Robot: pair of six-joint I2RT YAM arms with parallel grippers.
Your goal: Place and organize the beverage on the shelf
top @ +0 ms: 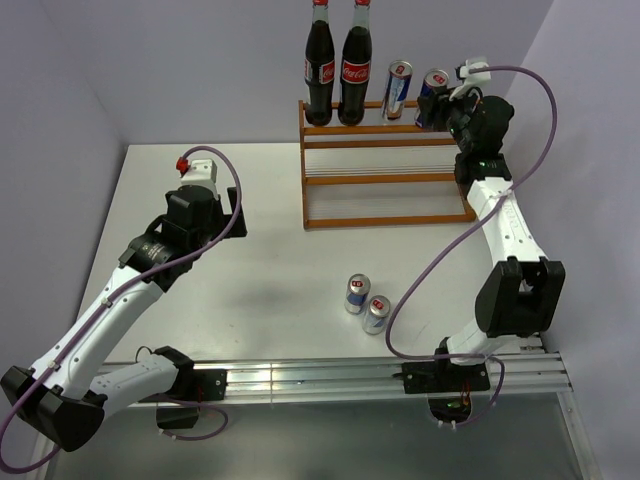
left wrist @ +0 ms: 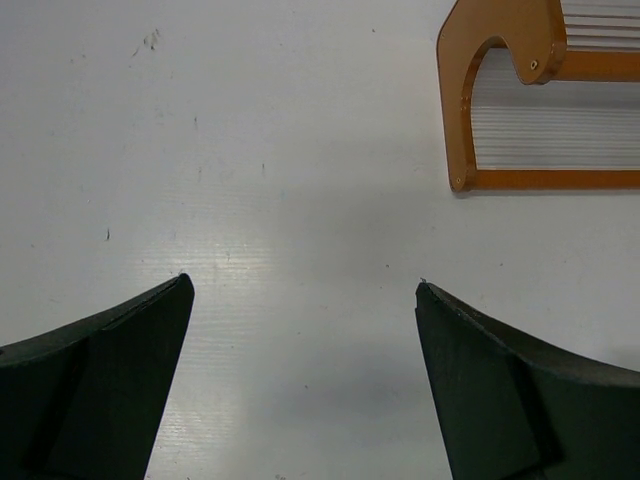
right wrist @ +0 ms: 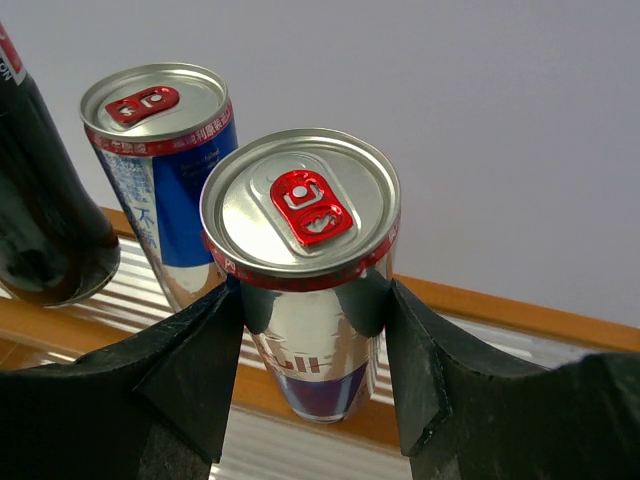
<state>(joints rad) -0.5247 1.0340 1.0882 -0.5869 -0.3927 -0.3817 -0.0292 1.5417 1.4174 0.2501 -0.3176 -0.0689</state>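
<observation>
The wooden shelf (top: 388, 165) stands at the back of the table. Two cola bottles (top: 320, 70) (top: 356, 68) and one blue-and-silver can (top: 397, 90) stand on its top tier. My right gripper (top: 445, 108) (right wrist: 315, 300) is shut on a second can (top: 433, 96) (right wrist: 300, 215) at the right end of the top tier, beside the first can (right wrist: 160, 150). I cannot tell if it rests on the tier. Two more cans (top: 357, 294) (top: 377, 314) stand on the table in front. My left gripper (top: 205, 205) (left wrist: 300, 290) is open and empty above bare table.
The shelf's lower tier (top: 390, 205) holds nothing. The shelf's left end post (left wrist: 500, 60) lies ahead and right of my left gripper. A wall stands close behind the shelf. A metal rail (top: 330, 378) runs along the near table edge.
</observation>
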